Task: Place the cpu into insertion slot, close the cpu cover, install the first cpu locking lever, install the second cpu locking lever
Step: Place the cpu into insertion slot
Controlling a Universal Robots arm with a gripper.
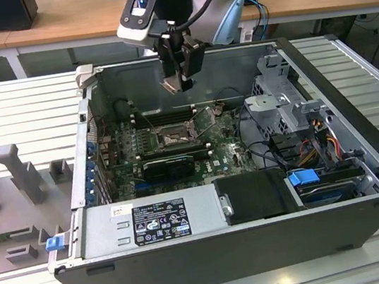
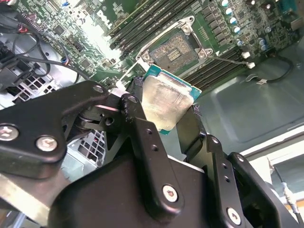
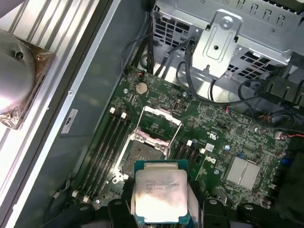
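Black gripper [image 1: 180,78] fingers pinch flat square silver-faced cpu [image 3: 159,192], high above black-framed square insertion slot [image 3: 142,153]. Slot empty, thin silver cpu cover [image 3: 160,118] stands open. All four steps undone, I'd judge.

This looks like a lab. An open computer [image 1: 262,245] sits on a metal table [image 1: 21,110] (wooden desks [image 1: 71,17] stand behind).

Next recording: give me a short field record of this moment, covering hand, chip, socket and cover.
hand: black two-fingered hand, shut on the cpu, over the case
held: flat square pale silver cpu, clamped by its edges
slot: square black-framed insertion slot, bare, apart from the cpu
cover: thin silver metal cpu cover, looks swung up off the slot
setting: open black computer case
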